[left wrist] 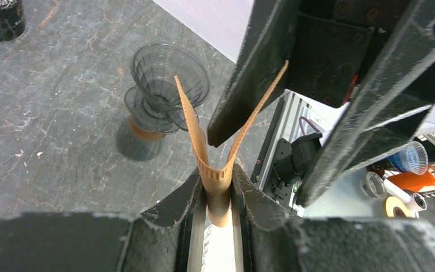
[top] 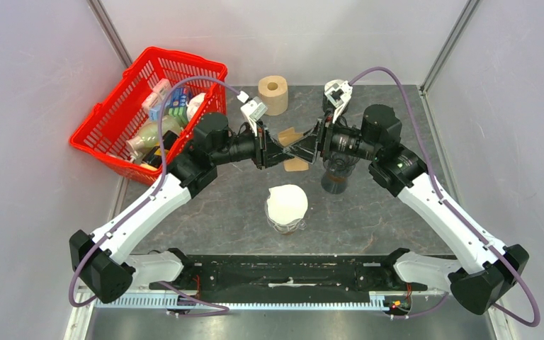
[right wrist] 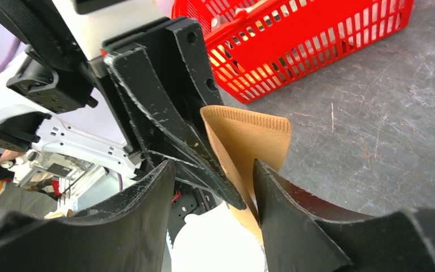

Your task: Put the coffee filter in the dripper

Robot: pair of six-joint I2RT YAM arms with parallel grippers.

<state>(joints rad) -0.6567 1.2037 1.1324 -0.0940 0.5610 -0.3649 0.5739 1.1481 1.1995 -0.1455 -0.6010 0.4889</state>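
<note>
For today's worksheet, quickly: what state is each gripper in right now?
Left gripper: closed on the coffee filter.
Right gripper: open, jaws straddling one filter flap.

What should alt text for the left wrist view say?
The left gripper pinches a brown coffee filter, while the right gripper has one finger between its two splayed layers. A smoky clear dripper stands on the grey table behind.

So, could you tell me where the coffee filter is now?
In the top view the coffee filter hangs over mid-table, clamped in the jaws of the left gripper, with those of the right gripper around one flap.
</note>
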